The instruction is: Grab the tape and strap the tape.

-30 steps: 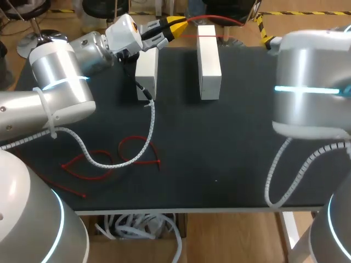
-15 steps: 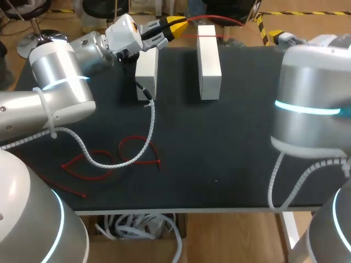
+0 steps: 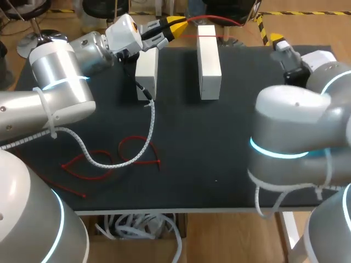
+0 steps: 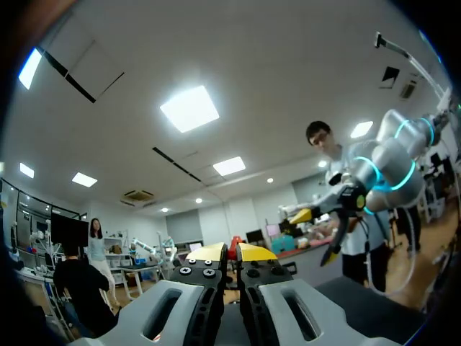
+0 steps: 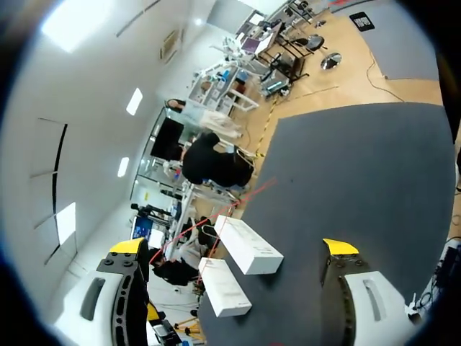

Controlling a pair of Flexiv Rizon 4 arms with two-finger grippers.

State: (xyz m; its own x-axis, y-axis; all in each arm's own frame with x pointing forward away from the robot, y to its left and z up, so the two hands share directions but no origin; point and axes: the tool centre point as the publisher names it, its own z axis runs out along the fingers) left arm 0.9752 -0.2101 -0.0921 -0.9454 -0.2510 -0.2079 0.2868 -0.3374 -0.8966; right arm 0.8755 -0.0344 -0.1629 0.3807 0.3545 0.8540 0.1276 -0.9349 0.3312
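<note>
My left gripper (image 3: 174, 24) is pinched almost closed on one end of the red tape (image 3: 211, 20), which trails from its tips past the white block (image 3: 209, 60) ahead. My right gripper (image 5: 236, 247) gapes wide and empty, well apart from the tape. I'd bring it squarely onto the loose end, left pinch firm.

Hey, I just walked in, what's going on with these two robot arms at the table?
The left arm has its jaws shut on one end of a red strap, held up at the far edge of the table, above the two white blocks. The right arm is near the far right corner with its jaws open and holding nothing. More loose red straps lie on the table nearer the front left, untouched.
</note>
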